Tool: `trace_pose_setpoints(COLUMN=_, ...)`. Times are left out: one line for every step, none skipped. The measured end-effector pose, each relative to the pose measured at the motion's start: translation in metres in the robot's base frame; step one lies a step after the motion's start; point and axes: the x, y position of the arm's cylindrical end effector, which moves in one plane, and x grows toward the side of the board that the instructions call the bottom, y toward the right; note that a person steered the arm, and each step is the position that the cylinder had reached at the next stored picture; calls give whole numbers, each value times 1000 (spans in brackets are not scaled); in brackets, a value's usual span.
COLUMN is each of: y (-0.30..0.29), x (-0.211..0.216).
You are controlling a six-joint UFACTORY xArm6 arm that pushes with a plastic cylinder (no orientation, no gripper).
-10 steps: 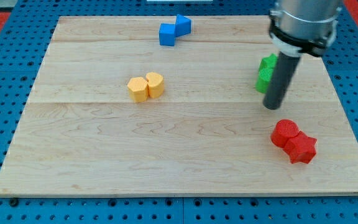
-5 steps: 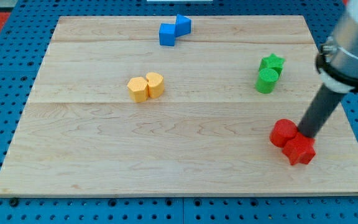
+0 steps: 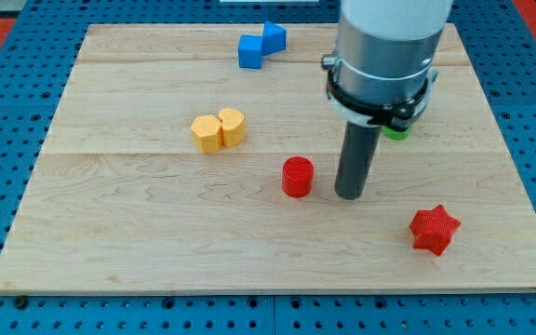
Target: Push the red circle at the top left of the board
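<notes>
The red circle stands near the middle of the board, a little toward the view's right. My tip rests on the board just to its right, with a small gap between them. The red star lies alone at the lower right, well apart from the circle.
Two yellow blocks sit together left of centre. Two blue blocks touch at the top edge. A green block peeks out behind the arm at the right; the rest of it is hidden. The wooden board lies on a blue pegboard.
The tip went from the green blocks down to the red pair, then swept left. The red circle has slid left, away from the red star, toward the board's middle.
</notes>
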Motion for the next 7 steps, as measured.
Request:
trace_pose_setpoints(y=-31, x=-13)
trace_pose_setpoints(y=-83, x=-4)
trace_pose_setpoints(y=-143, x=0)
trace_pose_setpoints(y=-207, x=-1)
trace_pose_setpoints(y=-230, x=-1)
trace_pose_setpoints(y=-234, x=5)
trace_pose_setpoints(y=-281, x=-16)
